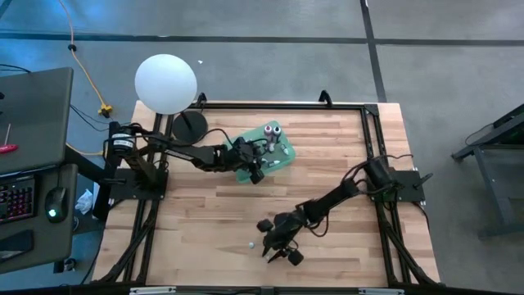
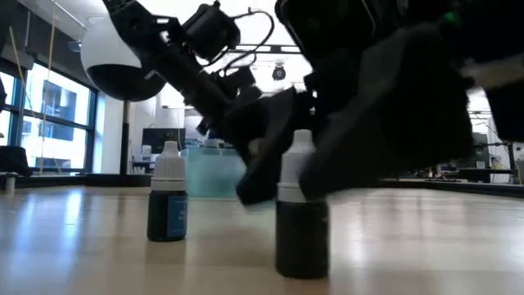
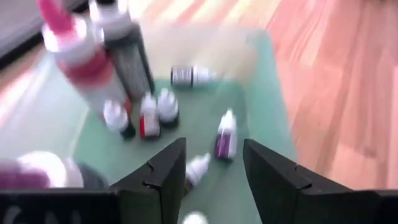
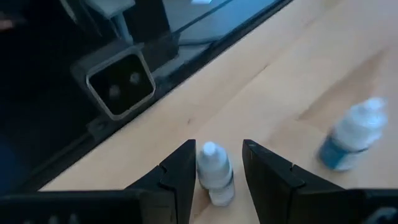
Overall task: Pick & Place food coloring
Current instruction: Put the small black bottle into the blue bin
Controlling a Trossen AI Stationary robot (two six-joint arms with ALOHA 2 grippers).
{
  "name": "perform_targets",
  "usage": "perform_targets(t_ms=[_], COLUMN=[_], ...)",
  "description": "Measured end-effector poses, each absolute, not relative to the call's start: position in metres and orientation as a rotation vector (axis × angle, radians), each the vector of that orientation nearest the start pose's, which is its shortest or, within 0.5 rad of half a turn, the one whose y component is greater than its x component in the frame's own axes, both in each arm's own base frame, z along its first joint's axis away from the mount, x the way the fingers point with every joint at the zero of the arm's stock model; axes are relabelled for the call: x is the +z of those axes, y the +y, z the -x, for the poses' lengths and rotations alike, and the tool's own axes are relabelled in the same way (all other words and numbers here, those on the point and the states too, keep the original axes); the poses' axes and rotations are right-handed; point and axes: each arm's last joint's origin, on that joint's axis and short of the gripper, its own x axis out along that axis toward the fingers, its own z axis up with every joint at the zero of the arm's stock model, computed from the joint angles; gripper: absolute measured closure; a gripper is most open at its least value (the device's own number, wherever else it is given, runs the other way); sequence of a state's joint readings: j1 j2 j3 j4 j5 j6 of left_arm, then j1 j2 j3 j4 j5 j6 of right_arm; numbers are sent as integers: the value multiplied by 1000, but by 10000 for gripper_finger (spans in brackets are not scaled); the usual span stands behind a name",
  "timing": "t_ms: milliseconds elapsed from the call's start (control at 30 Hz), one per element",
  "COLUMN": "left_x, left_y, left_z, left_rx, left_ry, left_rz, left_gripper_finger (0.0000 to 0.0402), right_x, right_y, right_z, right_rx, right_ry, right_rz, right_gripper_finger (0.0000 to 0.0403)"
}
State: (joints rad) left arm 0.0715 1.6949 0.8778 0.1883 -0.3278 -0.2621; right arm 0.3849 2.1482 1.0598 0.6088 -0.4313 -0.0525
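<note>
The food coloring shows in two places. Several tiny bottles lie and stand in the green tray, beside a few taller bottles. My left gripper hovers open over the tray, above the small bottles. Two more stand upright on the bare wood near the table's near edge: a dark one and a blue-labelled one. My right gripper is open, one finger on either side of the dark bottle. The blue-labelled bottle stands a short way off.
A big white sphere lamp on a dark round base stands at the table's far left corner, close to the left arm. A black frame runs round the tabletop. Bare wood lies between tray and near edge.
</note>
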Motion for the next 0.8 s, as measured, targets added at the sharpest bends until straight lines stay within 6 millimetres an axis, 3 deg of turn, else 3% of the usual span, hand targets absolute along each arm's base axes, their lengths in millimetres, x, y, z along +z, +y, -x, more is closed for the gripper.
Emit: perform_targets(t_ms=[267,400,467,633,800], left_x=[227,252,261,281,295], left_y=[31,20,12,-4,-23], left_z=[-328,-306,-291,-256,-234], left_rx=[425,389,354,358,290], left_ry=[535,600,652,695,678], left_rz=[161,141,114,100,224], left_gripper_finger=[243,243,244,267,291], right_x=[82,82,83,107,145], right_y=[167,162,160,147,106], right_z=[-390,-390,-391,-395,-401], right_rx=[862,869,879,859,585], right_ry=[518,529,523,467,465], right_rz=[-38,-48,-52,-49,10], right_gripper_finger=[296,336,338,338,324])
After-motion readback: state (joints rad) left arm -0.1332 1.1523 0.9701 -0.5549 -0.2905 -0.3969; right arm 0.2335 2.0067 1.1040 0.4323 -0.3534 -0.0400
